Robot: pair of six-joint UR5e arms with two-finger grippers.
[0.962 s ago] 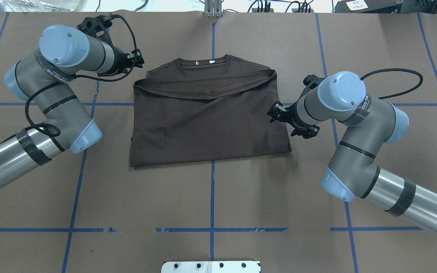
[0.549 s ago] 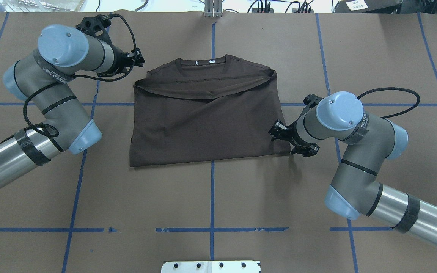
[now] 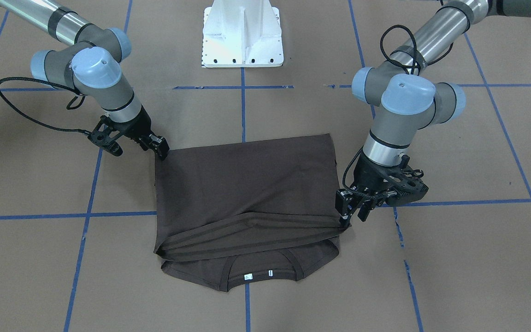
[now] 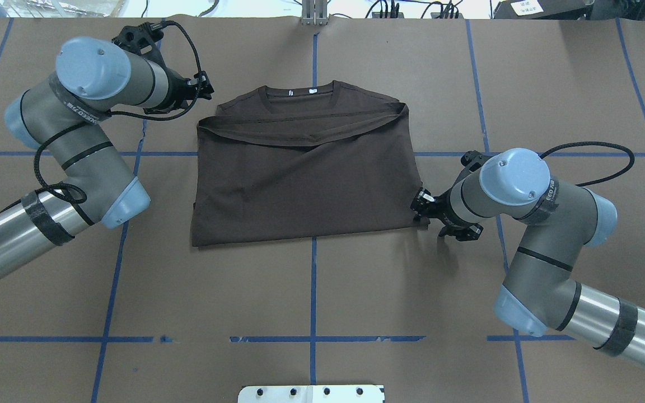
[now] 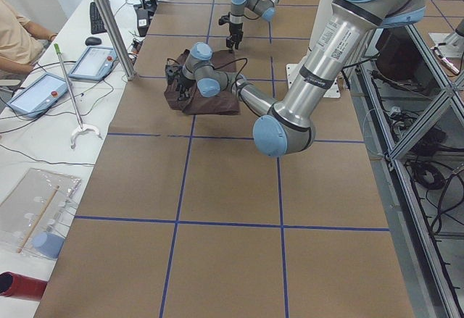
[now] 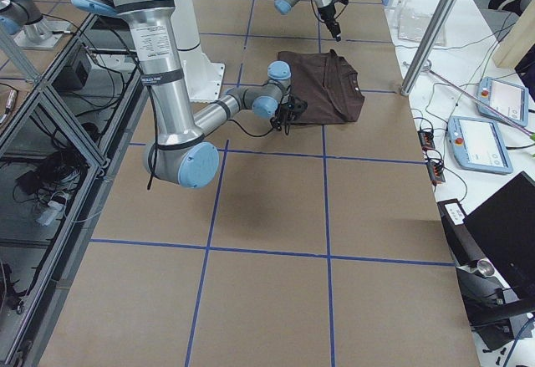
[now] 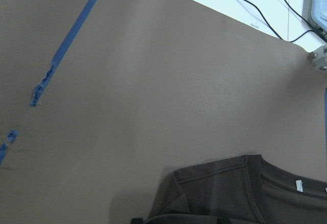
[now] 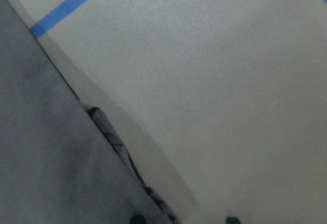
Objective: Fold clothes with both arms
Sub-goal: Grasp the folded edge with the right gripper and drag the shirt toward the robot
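My right tool [image 4: 419,205], fingers apart, is at the 4 o'clock corner of the folded dark brown-grey fabric T-shirt [image 4: 300,179], and my left tool [image 4: 206,89], also apart, at 10 o'clock.

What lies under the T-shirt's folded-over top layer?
The T-shirt's own collar end, with white tags, sticks out past the flap. The rest beneath it, sleeves included, is covered.

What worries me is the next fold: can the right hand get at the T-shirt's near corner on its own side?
Probably yes. The right hand is open right at that corner of the T-shirt, low over the table, and nothing lies between them.
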